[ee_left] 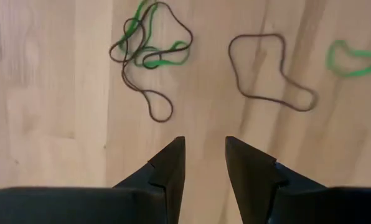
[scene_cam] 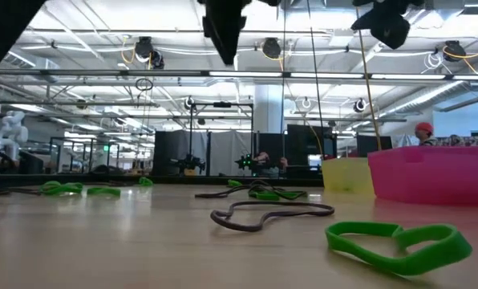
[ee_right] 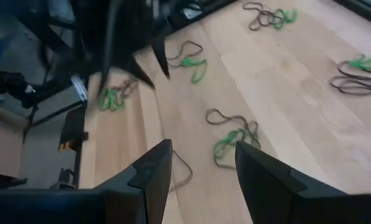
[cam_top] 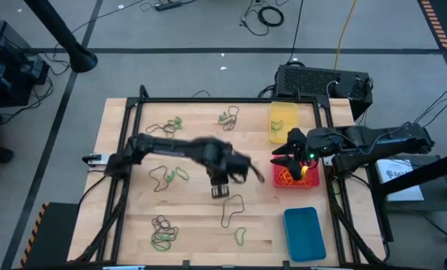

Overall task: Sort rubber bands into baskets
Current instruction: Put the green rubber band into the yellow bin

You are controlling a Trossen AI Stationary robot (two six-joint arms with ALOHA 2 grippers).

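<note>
Rubber bands, thin floppy loops in green and dark brown, are lying scattered over the wooden surface. Left end effector is hovering open and empty mid-surface, apparently lining up on one; right end effector, open and empty, is hanging above the red plastic basket at three o'clock.

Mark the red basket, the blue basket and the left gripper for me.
Red plastic basket [cam_top: 313,181]: high view, its right rim.
Blue plastic basket [cam_top: 304,232]: high view, its floor.
Left gripper [ee_left: 205,163]: left wrist view, gap between open fingertips.
</note>
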